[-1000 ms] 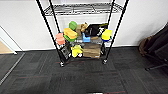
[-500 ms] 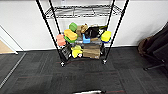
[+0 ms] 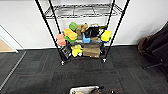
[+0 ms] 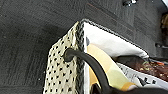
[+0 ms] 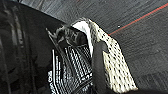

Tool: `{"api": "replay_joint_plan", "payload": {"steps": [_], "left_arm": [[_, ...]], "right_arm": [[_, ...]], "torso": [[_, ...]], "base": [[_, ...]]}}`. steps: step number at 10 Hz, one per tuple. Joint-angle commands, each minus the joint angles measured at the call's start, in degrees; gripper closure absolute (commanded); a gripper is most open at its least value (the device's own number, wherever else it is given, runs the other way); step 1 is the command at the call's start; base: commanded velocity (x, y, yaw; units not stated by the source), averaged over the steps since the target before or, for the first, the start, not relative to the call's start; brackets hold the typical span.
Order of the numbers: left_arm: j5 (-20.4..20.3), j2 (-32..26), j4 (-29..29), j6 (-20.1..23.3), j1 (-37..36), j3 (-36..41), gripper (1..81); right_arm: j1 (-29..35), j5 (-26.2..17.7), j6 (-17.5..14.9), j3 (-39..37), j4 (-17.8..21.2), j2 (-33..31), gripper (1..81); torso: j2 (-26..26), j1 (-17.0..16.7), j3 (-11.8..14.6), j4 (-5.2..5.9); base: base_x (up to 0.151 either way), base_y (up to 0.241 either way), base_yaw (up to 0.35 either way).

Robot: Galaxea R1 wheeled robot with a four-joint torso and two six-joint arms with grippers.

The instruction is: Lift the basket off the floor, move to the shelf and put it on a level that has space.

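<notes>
Above dark carpet (image 3: 50,75), both jaws grip opposite walls of the basket (image 4: 62,75).

colourful toys (image 3: 71,33), brown cardboard box (image 3: 91,50), yellow toy (image 3: 77,50), dark chair (image 3: 156,47), white wall (image 3: 22,22)

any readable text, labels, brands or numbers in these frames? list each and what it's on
None can be read.
Black-and-white printed item inside the basket: striped marks and shapes, too blurred to make out as words.
White item with dark marks in the basket, seen from the left wrist: too blurred to read.
Cardboard box and dark box on the shelf's bottom tier: any print too small to read.
</notes>
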Motion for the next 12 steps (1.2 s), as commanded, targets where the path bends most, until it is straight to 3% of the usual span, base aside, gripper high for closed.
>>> {"api": "replay_joint_plan", "payload": {"steps": [1,7,12], "left_arm": [[2.8,-1.9,-1.1,0.0,-6.2,3.6,81.1],[3.3,-1.4,-0.5,0.0,-6.6,5.5,81.1],[2.8,-6.7,-0.7,0.0,-6.6,14.4,81.1]], "right_arm": [[7.5,-3.4,0.8,2.4,1.2,-1.3,81.1],[8.3,-3.3,1.1,4.6,1.3,-3.9,81.1],[7.8,-0.1,1.4,16.9,1.9,-11.9,81.1]], "torso": [[5.6,-3.6,5.6,0.0],[16.7,-10.9,16.7,0.0],[25.7,-16.8,25.8,0.0]], "base": [[0.0,0.0,0.0],[0.0,0.0,0.0],[0.0,0.0,0.0]]}}
